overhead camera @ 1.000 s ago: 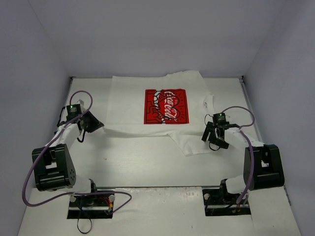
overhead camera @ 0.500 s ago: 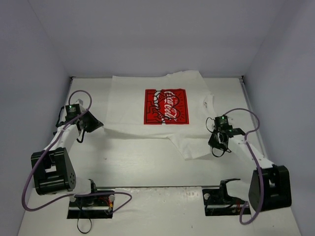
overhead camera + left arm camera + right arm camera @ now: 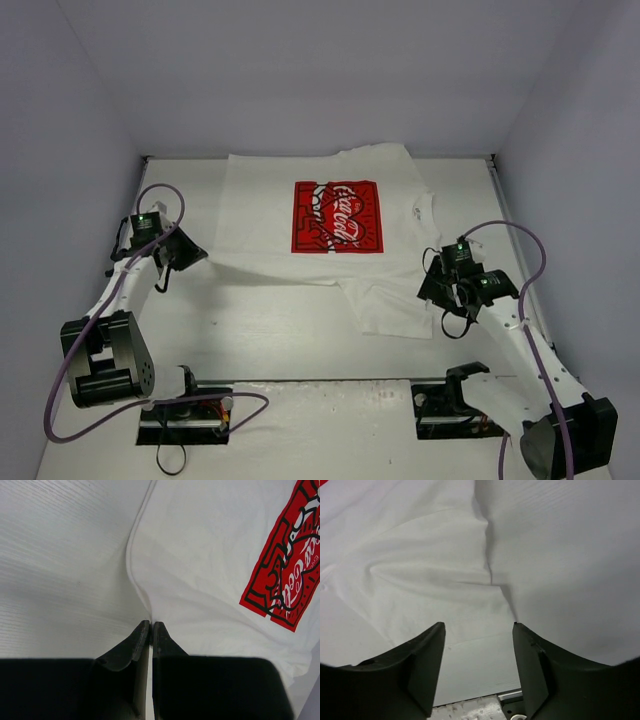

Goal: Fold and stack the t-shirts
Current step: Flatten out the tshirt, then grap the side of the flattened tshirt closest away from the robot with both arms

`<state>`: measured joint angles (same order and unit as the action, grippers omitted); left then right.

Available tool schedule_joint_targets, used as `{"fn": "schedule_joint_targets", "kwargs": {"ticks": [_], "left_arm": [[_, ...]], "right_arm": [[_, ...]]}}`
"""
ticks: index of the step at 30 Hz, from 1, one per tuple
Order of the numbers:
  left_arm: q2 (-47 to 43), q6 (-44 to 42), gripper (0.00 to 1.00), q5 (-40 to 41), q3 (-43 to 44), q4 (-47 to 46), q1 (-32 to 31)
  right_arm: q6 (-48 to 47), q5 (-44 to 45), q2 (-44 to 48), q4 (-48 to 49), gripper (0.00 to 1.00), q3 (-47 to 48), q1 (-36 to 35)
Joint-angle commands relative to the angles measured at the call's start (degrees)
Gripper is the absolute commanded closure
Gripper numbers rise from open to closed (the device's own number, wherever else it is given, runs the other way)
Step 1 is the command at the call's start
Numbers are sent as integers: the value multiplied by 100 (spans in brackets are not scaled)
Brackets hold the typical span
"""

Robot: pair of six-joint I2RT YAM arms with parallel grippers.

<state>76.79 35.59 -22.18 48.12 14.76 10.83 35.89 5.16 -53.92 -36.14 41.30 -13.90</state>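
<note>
Our left arm (image 3: 125, 285) rises from its base at the near edge of the table (image 3: 270, 335), bends at a low elbow by the left edge and reaches forward. Its wrist is turned inward toward the cloth. The left gripper (image 3: 151, 625) is closed, its two tips pressed together. The hem of the t-shirt (image 3: 270, 220) runs straight into them, so we read this as a pinch on the shirt's left edge.

Our right arm (image 3: 520, 340) swings out to the near right corner, folds there, and comes back up along the right side. The right gripper (image 3: 479, 626) has its jaws spread apart and holds nothing. From its wrist view the fingers (image 3: 427, 650) hover just above the rumpled near right part of the shirt, at the edge of the cloth.

We count two arms, two grippers and one t-shirt. The shirt lies on the far half of the table, front up, its one red print (image 3: 337, 216) showing white lettering. Its lower right part trails toward the near edge in a creased flap, beside the right gripper.
</note>
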Motion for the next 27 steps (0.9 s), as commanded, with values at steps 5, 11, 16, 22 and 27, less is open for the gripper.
{"fn": "schedule_joint_targets", "kwargs": {"ticks": [5, 11, 16, 22, 27], "left_arm": [[-278, -191, 100, 56, 83, 34, -28], [-322, -236, 100, 73, 39, 96, -28], [-387, -240, 100, 50, -16, 88, -28], [-305, -245, 100, 57, -31, 78, -28], [-264, -271, 100, 67, 2, 92, -26]], "right_arm": [[-674, -98, -1170, 921, 42, 325, 252], [-1291, -255, -2197, 1540, 49, 574, 491], [-1677, -324, -2344, 1723, 53, 557, 1026], [-1900, -1060, -2761, 2115, 55, 518, 1197], [-1993, -1523, -2939, 2621, 57, 425, 1188]]}}
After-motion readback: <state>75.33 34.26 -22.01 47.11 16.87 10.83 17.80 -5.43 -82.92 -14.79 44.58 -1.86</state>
